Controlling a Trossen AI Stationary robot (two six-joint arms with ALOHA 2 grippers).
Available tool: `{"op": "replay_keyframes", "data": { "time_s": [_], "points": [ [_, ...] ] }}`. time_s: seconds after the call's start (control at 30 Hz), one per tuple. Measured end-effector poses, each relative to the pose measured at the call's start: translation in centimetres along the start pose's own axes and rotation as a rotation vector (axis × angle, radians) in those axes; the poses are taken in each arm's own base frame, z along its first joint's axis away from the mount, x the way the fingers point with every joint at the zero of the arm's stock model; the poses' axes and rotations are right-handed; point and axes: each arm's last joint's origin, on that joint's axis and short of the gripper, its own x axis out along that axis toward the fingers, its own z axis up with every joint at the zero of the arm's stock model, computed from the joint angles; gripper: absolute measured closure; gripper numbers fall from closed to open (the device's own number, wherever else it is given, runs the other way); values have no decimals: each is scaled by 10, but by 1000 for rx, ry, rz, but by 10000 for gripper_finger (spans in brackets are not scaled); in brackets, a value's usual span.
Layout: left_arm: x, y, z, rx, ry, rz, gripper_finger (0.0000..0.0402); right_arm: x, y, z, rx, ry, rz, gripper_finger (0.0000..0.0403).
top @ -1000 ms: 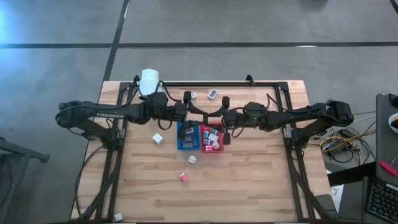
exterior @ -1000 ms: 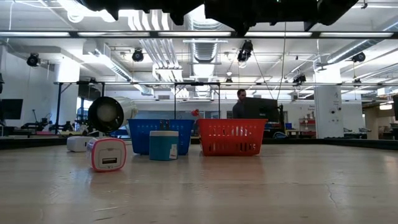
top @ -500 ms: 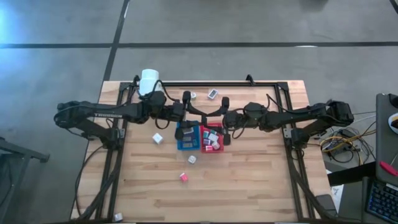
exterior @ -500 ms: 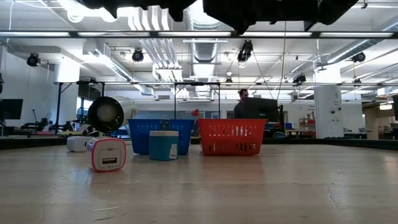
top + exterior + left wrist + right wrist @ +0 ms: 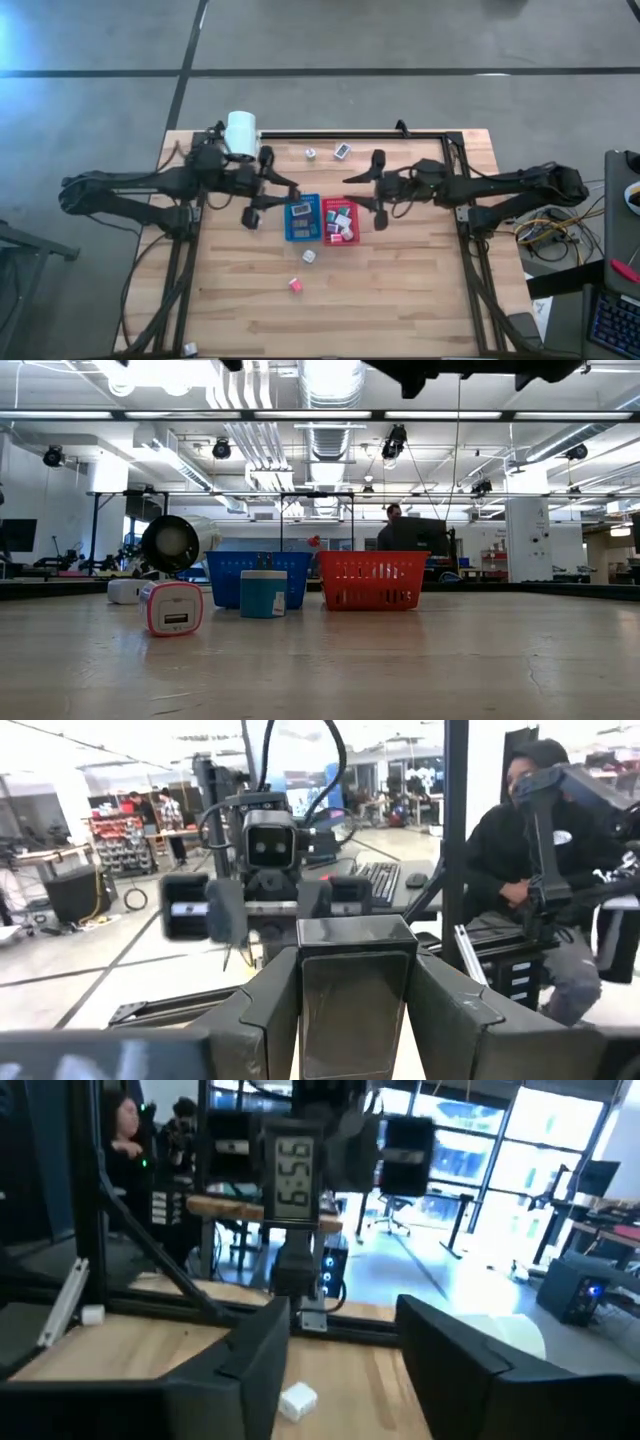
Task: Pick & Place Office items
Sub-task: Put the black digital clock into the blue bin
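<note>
Both arms have drawn back from over the trays, the left arm toward the table's left side and the right arm toward its right

Left gripper [image 5: 278, 194]: raised just left of the blue tray [image 5: 302, 219], fingers partly apart and clamped on a dark flat rectangle [image 5: 356, 988]

Blue tray and red tray [image 5: 340, 222]: touching at table centre, each containing several small office items

Loose items on the wooden table [image 5: 400, 290]: a white cube [image 5: 309, 256], a pink cube [image 5: 295, 285] and two pieces near the far rail [image 5: 343, 150]

Right gripper [image 5: 364, 190]: raised just right of the red tray, fingers apart, nothing between them

Beyond the table: a grey concrete floor, ceiling lights and a seated person [image 5: 540, 850]
</note>
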Motion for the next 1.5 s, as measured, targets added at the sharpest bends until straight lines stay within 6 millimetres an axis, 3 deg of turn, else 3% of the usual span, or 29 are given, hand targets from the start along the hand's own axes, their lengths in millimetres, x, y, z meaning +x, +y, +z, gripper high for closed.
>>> {"op": "replay_keyframes", "data": {
  "time_s": [0.2, 0.33, 0.5, 0.8, 1.13, 1.5],
  "points": [
    [-41, -14, -13, -9, -43, 34, 252, -22, 2, 4, 33, -55, 47, 322],
    [-69, -25, -27, -7, -83, 61, 252, -44, 7, 0, 30, -222, 145, 385],
    [-96, -35, -51, 26, -118, 99, 252, -67, 10, -23, 49, -257, 100, 392],
    [-114, -44, -74, 41, -186, 105, 252, -95, 11, -59, 12, -203, -61, 394],
    [-129, -53, -108, 24, -222, 106, 252, -121, 14, -72, 17, -243, -63, 394],
    [-136, -57, -125, 38, -241, 116, 252, -125, 15, -77, 7, -232, -66, 394]
  ]
}}
